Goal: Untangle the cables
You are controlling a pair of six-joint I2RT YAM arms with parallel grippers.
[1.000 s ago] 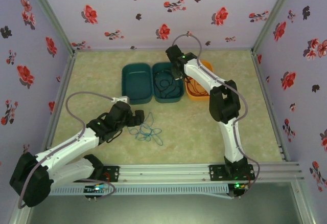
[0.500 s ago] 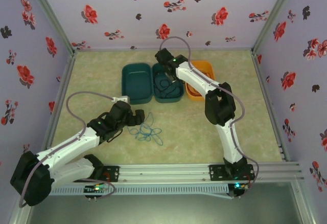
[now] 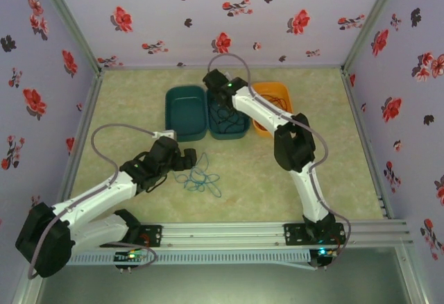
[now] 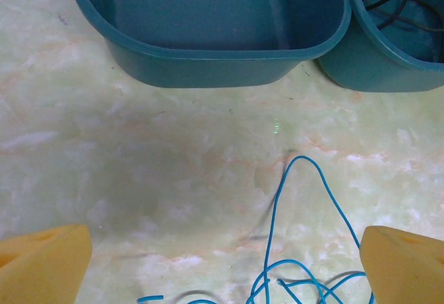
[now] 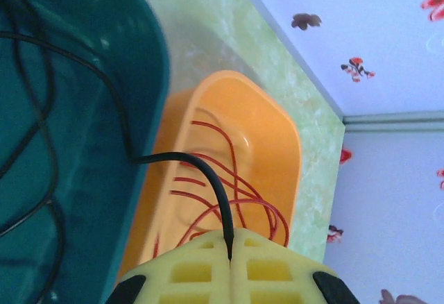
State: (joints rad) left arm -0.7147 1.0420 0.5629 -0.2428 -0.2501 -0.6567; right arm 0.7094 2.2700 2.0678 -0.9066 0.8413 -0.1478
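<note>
A blue cable [image 3: 200, 178] lies in loose loops on the table. My left gripper [image 3: 188, 159] [image 4: 225, 269] stands open just above and left of it, with nothing between its yellow pads. My right gripper [image 3: 222, 103] [image 5: 230, 248] hangs over the middle teal bin [image 3: 239, 133], shut on a black cable [image 5: 173, 157] that trails down into that bin. More of the black cable [image 3: 223, 116] lies coiled inside. A red cable [image 5: 236, 179] rests in the orange bin [image 5: 208, 89].
An empty teal bin [image 3: 186, 113] [image 4: 208, 68] stands left of the middle one [image 4: 388, 68]. The orange bin [image 3: 277, 92] sits to the right, partly behind my right arm. Flowered walls close in the table on three sides.
My right arm has turned and risen a little over the middle teal bin, carrying the black cable. The left arm and the blue cable have not moved.
</note>
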